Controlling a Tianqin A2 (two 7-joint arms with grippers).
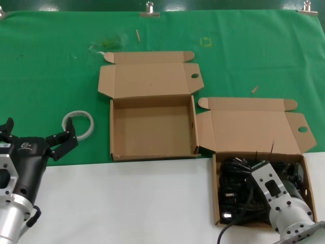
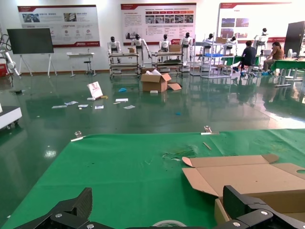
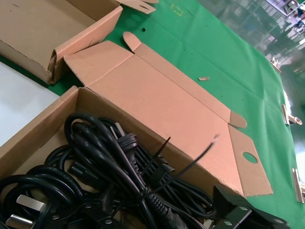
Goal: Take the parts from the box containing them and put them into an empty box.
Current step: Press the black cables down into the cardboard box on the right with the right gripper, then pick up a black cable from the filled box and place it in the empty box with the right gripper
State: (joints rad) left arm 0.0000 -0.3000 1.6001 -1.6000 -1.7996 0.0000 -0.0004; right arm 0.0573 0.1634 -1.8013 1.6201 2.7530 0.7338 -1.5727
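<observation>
While the right tool [image 1: 252,172] reaches down into the box containing the parts [image 1: 217,203], its fingers are down among the black cables [image 1: 234,195], spread and not holding anything, though whether they are closing cannot be told. The cables lie tangled in a heap inside that box, plugs [image 3: 24,202] showing here and there, and the box sits at the near right of the counter [image 1: 127,203] with its lid [image 1: 251,131] folded back flat onto the green cloth [image 1: 51,61]. The empty box [image 1: 152,152] stands just to its left and a little farther back, lid open likewise, nothing inside. The left tool [image 1: 38,137] waits at the near left edge with its fingers spread wide and holding nothing, just beside a roll of white tape [image 1: 78,124] that lies flat on the cloth.
</observation>
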